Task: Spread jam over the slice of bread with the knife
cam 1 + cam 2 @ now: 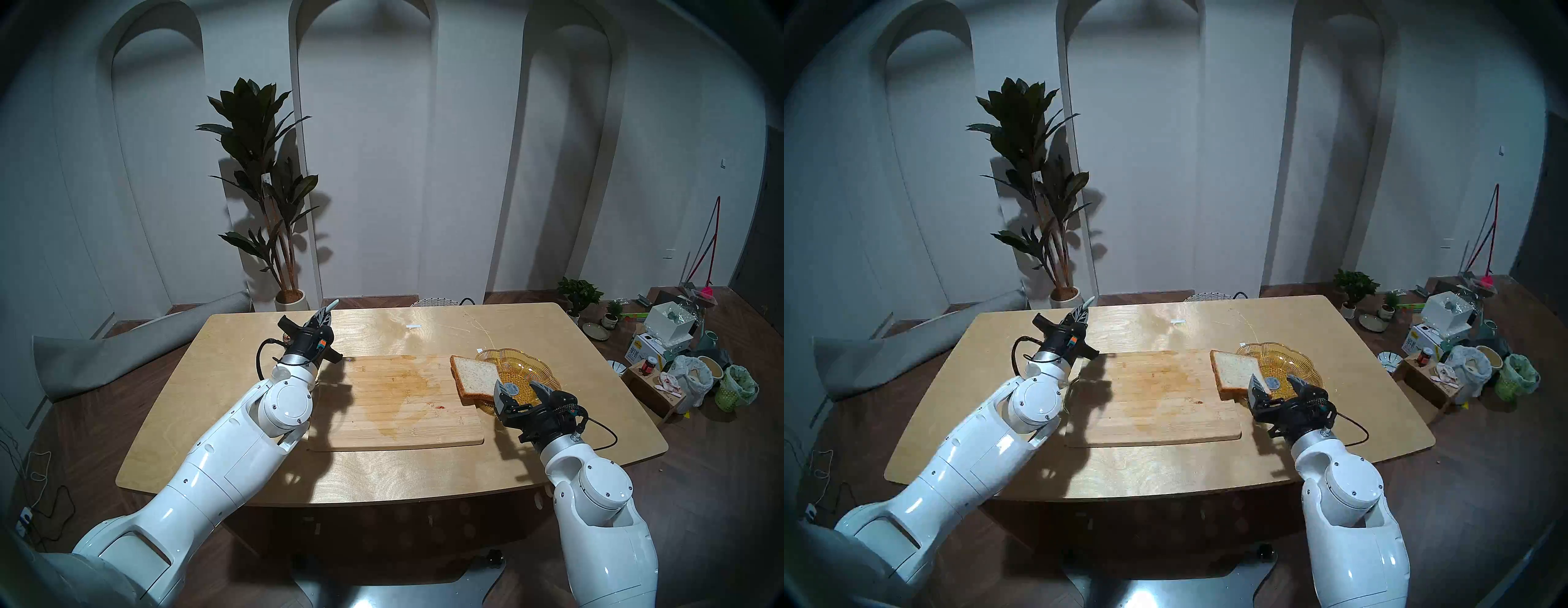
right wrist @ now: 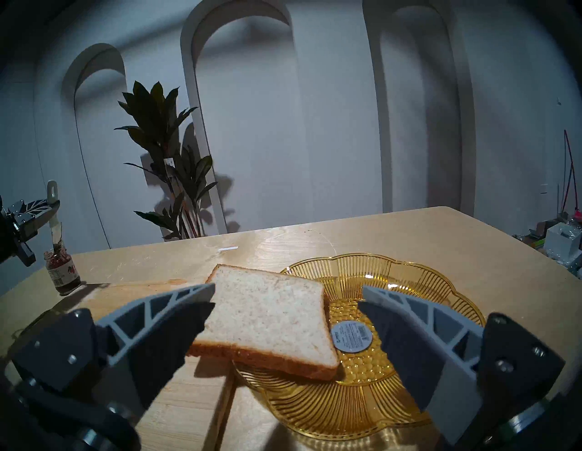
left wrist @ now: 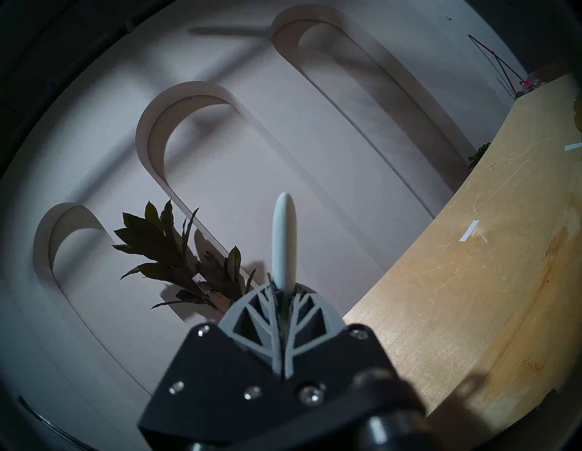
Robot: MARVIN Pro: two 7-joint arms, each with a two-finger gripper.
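The slice of bread lies tilted on the left rim of the amber glass dish and overhangs the cutting board. My right gripper is open, with one finger on each side of the bread's near edge. My left gripper is shut on the knife at the table's far left. The handle sticks up and the blade tip points down into the open jam jar. The left gripper hides the jar in the head views.
A wooden cutting board with a wet stain and a small red smear lies mid-table. A white tape strip lies behind it. A potted plant stands past the far edge. Boxes, bags and a red-lidded jar clutter the floor at right.
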